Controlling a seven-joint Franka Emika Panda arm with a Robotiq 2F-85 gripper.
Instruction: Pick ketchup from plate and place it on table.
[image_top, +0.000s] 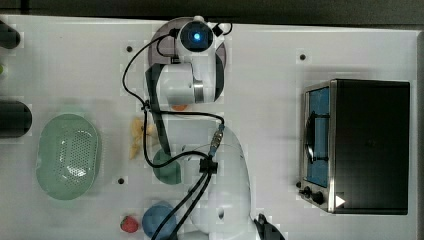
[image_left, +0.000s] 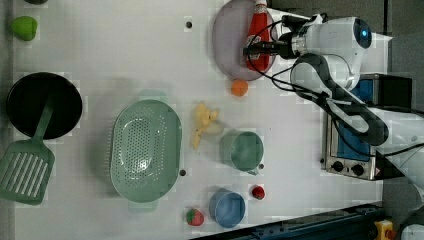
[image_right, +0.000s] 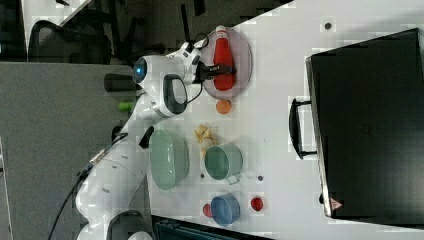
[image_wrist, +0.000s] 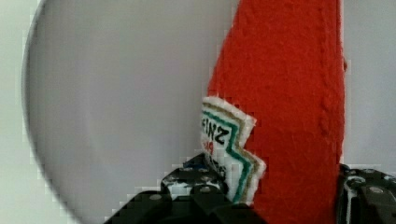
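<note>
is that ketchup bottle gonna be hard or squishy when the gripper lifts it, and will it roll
The ketchup looks like fuzzy fabric with a stitched seam, so probably soft, light and grippy rather than slick. It lies flat on the plate, a gripper finger at each side. Its tapered, flattish shape suggests it would flop rather than roll.
</note>
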